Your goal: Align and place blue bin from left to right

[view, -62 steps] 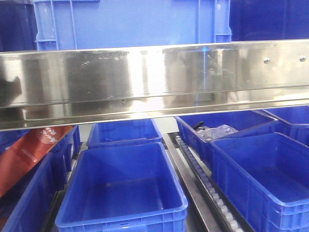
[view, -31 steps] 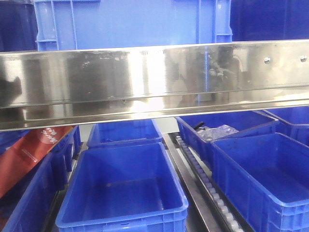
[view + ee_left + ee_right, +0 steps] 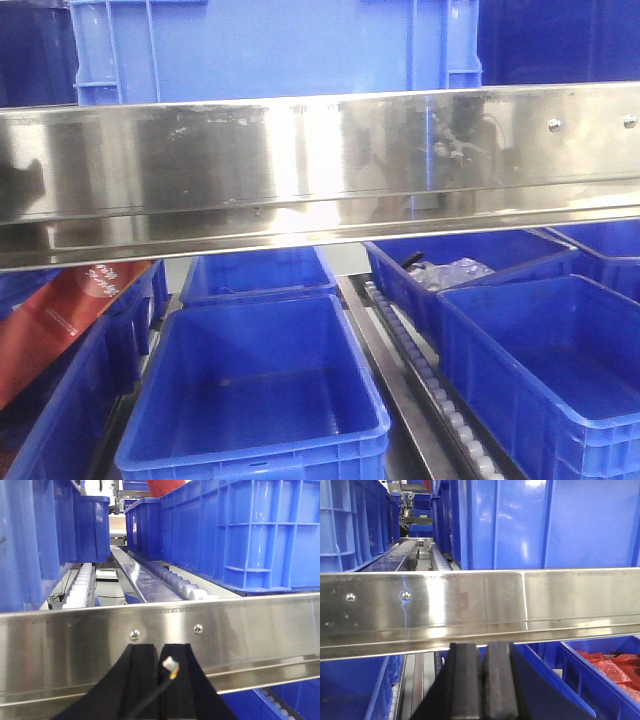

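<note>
A light blue bin (image 3: 270,45) stands on the upper shelf behind the steel rail (image 3: 320,160); neither gripper shows in the front view. In the left wrist view my left gripper (image 3: 161,647) is shut on nothing, just in front of the rail (image 3: 160,635), with a big blue bin (image 3: 250,530) on the rollers to the right and another (image 3: 30,540) to the left. In the right wrist view my right gripper (image 3: 483,647) is shut and empty, just below the rail (image 3: 480,605), with a blue bin (image 3: 545,525) standing behind it.
Several blue bins sit on the lower level: an empty one (image 3: 255,390) in the middle, another (image 3: 560,370) at the right, and one holding clear bags (image 3: 450,270) behind it. A red package (image 3: 50,320) leans at the left. Roller tracks (image 3: 430,380) run between the bins.
Only the reflections on the right part of the steel rail have shifted; the bins have stayed where they were.
</note>
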Robot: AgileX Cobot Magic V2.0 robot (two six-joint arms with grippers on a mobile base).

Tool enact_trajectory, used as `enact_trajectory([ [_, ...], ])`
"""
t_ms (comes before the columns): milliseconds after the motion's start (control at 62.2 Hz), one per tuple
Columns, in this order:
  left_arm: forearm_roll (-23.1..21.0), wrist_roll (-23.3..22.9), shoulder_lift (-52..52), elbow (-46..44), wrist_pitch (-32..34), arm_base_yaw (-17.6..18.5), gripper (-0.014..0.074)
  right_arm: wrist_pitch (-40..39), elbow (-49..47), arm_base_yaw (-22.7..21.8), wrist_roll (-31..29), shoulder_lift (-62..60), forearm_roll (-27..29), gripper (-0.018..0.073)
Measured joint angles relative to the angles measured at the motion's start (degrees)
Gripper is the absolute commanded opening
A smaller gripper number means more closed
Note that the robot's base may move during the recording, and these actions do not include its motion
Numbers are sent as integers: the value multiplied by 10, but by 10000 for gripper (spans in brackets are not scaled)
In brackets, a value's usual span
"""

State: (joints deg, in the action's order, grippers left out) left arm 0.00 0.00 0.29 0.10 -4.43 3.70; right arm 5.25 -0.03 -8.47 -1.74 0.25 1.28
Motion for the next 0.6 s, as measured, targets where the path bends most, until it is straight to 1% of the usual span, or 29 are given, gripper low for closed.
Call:
enact_trajectory([
  [595, 0, 0, 0, 0, 0, 0, -111, 0, 0, 0, -1, 0, 0, -162],
])
